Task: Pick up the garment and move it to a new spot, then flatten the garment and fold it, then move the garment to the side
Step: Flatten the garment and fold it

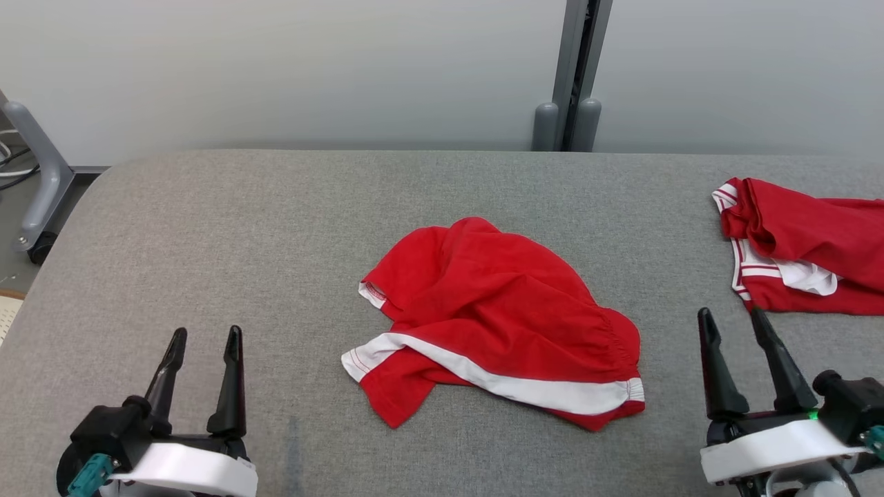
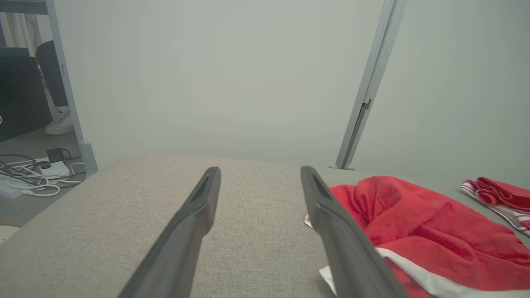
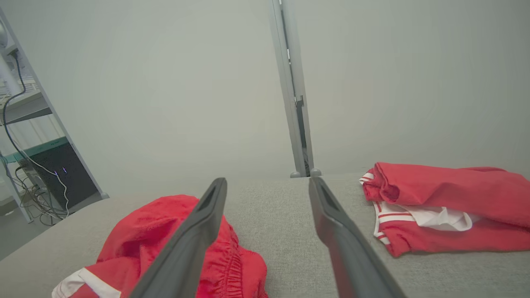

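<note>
**Crumpled red shorts lying mid-bench, both claws standing open**

The garment [image 1: 497, 317], which looks like a pair of red shorts with white trim, is lying bunched in the centre of the head view on the grey, cloth-covered bench [image 1: 207, 221]. The left claw [image 1: 207, 331] is sitting at the lower left with its fingers spread apart and nothing between them. The right claw [image 1: 731, 312] is sitting at the lower right, likewise parted and empty. Neither is touching the shorts. A second red garment [image 1: 808, 241] is lying at the right edge of the frame, just above the right claw's tips and well apart from the shorts.

The fabric is looking thin, light and limp, so it is likely to sag and drape once lifted rather than hold any shape. It is not looking fragile. The folds are overlapping, so a pinch in the middle is risking several layers at once. Dragging it across the textured bench is likely to bunch it further.

The firmer edges are offering the better holds. The white hem corner [image 1: 356, 362] at the heap's lower left is suiting the left claw. The gathered waistband [image 1: 617, 331] at the heap's right is suiting the right claw.

Both garments are lying directly on the bench top, not in any bin or tray.
</note>
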You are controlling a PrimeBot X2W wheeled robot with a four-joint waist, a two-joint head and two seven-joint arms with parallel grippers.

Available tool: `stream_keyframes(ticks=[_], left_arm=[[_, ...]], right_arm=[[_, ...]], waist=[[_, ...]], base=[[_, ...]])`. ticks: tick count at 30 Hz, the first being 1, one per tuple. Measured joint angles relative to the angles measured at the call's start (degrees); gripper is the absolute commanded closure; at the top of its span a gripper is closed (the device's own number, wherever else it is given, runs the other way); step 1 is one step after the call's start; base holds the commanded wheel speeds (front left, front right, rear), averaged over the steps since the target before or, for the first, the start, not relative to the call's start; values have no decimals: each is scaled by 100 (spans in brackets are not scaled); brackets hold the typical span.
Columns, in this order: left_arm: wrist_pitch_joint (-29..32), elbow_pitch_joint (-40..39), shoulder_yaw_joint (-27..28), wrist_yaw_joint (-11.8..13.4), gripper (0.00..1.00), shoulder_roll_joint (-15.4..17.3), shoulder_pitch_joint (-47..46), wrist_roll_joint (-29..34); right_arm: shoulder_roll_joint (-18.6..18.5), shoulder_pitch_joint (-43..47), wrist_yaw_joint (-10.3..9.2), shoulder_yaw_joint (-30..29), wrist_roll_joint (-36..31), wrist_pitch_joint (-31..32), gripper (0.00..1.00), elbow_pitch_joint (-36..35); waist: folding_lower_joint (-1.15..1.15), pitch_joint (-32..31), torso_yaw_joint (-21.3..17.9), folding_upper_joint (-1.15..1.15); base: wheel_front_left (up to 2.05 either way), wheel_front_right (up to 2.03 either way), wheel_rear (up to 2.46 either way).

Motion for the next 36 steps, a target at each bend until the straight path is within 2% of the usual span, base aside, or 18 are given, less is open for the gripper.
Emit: stream_keyframes(ticks=[9, 36], left_arm=[[0, -76, 7, -45, 0, -297, 109, 155], [0, 68, 145, -201, 0, -452, 99, 442]], right_arm=[[30, -112, 0, 242, -243, 0, 0, 241], [-73, -159, 0, 542, -130, 0, 0, 363]], waist=[[0, 73, -72, 0], [0, 82, -90, 0]], base=[[0, 0, 0], [0, 0, 0]])
